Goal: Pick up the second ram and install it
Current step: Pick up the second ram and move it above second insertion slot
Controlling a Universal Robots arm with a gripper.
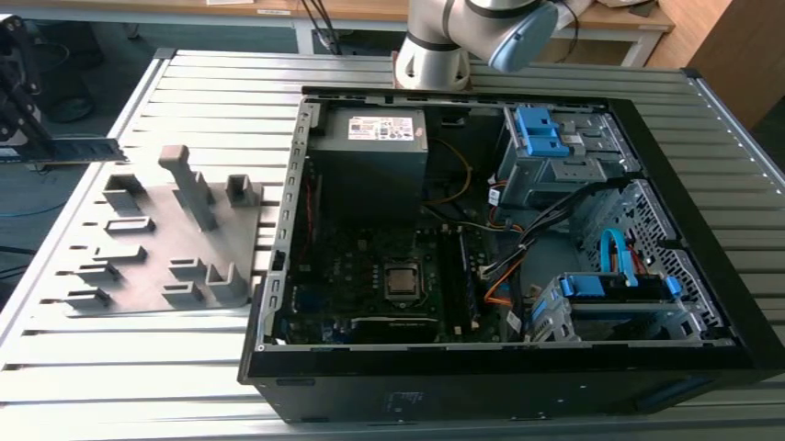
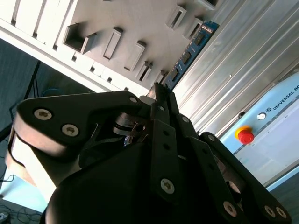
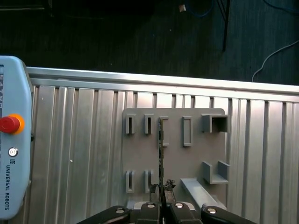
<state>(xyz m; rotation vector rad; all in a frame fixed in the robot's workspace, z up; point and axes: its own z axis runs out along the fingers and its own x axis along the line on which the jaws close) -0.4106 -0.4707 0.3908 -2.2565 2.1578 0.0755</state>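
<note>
Both wrist views: the gripper [image 3: 161,189] has its black fingers pinched shut on one end of the second ram [image 3: 161,149], and the rest of the stick reaches out past the fingertips.
First wrist view: the stick appears edge-on, a thin dark line in front of the grey tray [image 3: 173,163].
Second wrist view: the stick's flat face shows, a blue-green board [image 2: 189,53] carrying a row of dark chips, and the gripper's [image 2: 161,95] matte black links are studded with silver screws.
Exterior view: the second ram [image 1: 86,152] is held roughly level in the gripper [image 1: 31,145] at the exterior view's left edge, near the tray's [image 1: 147,266] far corner and well apart from the computer case [image 1: 491,377].
Tray: dull grey plastic, flat, with upright blocks and rectangular slots.
Case: black metal, lying open-side up; inside are a dark motherboard [image 1: 368,266], a grey power supply [image 1: 368,156], blue plastic brackets [image 1: 540,129] and loose cables.
Pendant: pale blue-grey housing [image 3: 11,154] with a red round button [image 3: 7,124], lying on the table.
Table: ribbed aluminium slats [image 1: 147,367], bright and reflective.
Room: dark floor [image 3: 117,37] crossed by cables, and wooden furniture [image 1: 723,37] behind the pale arm [image 1: 454,37].
</note>
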